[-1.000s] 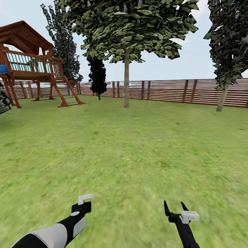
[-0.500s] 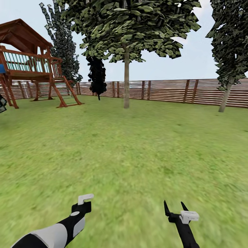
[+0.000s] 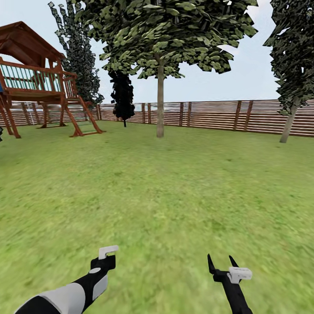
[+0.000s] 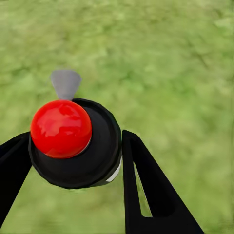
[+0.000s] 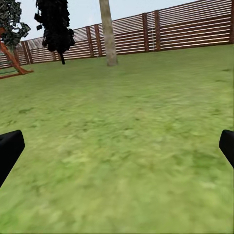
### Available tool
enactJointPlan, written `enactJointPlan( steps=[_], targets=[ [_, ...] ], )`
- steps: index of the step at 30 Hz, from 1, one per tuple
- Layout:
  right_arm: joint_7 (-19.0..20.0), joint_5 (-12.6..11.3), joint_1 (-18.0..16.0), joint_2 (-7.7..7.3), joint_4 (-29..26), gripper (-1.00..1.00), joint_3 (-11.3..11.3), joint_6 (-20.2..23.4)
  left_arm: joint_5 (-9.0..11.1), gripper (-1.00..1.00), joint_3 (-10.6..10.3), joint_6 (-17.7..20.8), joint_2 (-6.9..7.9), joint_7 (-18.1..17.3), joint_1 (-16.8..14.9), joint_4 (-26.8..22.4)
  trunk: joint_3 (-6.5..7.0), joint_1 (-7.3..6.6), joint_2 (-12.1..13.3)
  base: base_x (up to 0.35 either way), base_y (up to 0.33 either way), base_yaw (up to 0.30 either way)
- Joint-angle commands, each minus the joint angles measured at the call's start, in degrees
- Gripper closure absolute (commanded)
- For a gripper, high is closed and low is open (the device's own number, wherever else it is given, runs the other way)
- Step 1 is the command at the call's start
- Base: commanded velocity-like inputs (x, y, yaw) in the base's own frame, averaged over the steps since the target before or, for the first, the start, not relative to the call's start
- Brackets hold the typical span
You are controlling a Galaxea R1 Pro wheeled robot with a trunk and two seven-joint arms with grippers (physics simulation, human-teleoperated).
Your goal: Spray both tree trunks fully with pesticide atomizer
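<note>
head view: a wide lawn is seen, with a brown fence at the back and a wooden playhouse far to the left. one tree trunk is seen straight ahead, well apart from the robot. a second trunk is seen far to the right, by the fence.

in the left wrist view the left gripper is seen clenched around a round black thing with a red knob on top. this is taken to be the pesticide atomizer, looked at from its end. both fingers seem to touch it, and it is held above the grass.

the right gripper is held apart with nothing in it.

the step in hand is judged to be the drive to the first tree. it is done well if the trunk ahead is kept in the middle of the head view and the base is stopped near it, not against it. the left claw must be kept tight so the sprayer is not dropped. which way the nozzle points cannot be told, so it should be checked before the spray is started.
</note>
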Motion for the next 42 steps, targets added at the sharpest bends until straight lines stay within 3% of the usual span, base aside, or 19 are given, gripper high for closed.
enactJointPlan(
  steps=[1,42],
  targets=[
    [0.00,0.00,-0.03,0.00,0.00,-1.00,0.00,-0.01,-0.03,1.00,-0.05,0.00,0.00,0.02,0.00,-0.01,0.00,0.00,0.00,0.337,0.000,0.000],
    [0.01,0.00,-0.05,0.00,0.00,-1.00,0.00,0.00,-0.03,1.00,-0.05,0.00,0.00,-0.04,0.01,-0.01,0.00,0.00,0.00,0.337,0.000,0.000]
  ],
)
